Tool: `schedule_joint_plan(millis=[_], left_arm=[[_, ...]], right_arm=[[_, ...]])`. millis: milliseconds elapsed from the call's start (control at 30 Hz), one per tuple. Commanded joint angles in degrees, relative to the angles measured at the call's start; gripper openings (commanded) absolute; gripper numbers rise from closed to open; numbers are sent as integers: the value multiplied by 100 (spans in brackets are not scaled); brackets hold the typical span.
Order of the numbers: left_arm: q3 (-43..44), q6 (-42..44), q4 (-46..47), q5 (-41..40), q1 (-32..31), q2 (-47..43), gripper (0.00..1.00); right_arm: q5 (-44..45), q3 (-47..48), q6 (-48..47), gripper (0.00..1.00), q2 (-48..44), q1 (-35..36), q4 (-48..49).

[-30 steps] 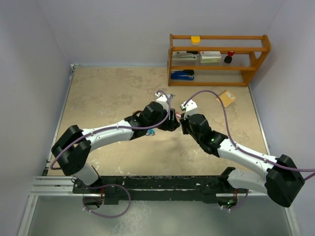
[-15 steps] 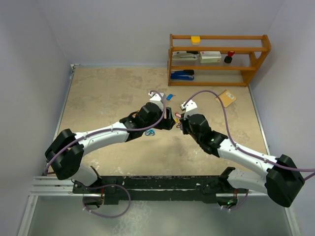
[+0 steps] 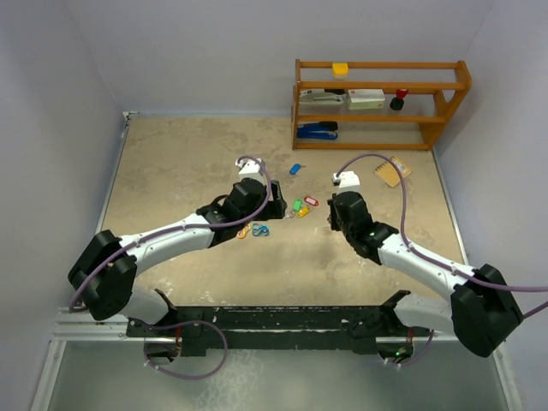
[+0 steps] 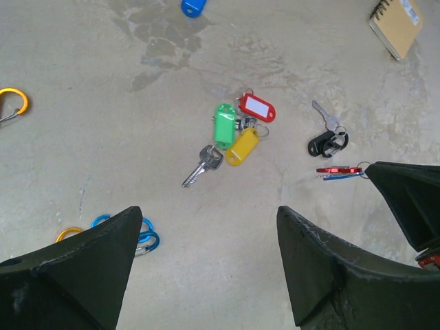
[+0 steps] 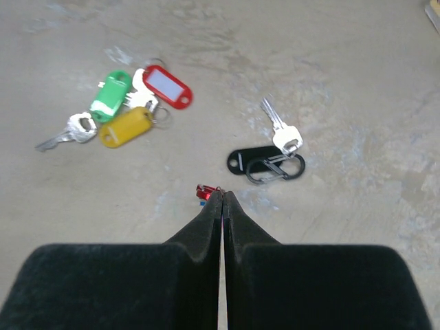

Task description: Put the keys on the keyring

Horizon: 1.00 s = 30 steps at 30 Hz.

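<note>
Three tagged keys point(image 4: 225, 127) are clustered mid-frame; left tool point(image 4: 210, 214) is held apart, right tool point(image 5: 221, 194) is clamped on a red clip point(image 5: 204, 189).

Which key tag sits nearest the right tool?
The black tag, just ahead of the right tool, alone beside a black clip; the red tag, green tag and yellow tag bunch together farther off.
</note>
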Motion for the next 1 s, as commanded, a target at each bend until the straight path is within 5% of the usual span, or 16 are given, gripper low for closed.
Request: schedule_joint_plan(millis=[0,333,367,433,500,967], left_arm=[[-71,-143,-15,-543,35,-345,77],[-370,-342,-84,-928,241,-685,78],[-390,-361,-96,-942,274,-704,78],[-423,-365,-107,-955,306,-741,78],[-444,-378,-103,-965,334,-742,79],[-426,-387,-234,-1193,412,-515,79]], right_arm=[[170,270,471,0,163,-292,-416],[276,246,901,1,280,-866,-885],[309,264,934,12,269,-903,-936],[305,253,930,55,143,-919,-910],[227,198,860,67,-45,-914,-699],[-1372,227,88,70,-34,-738,143]])
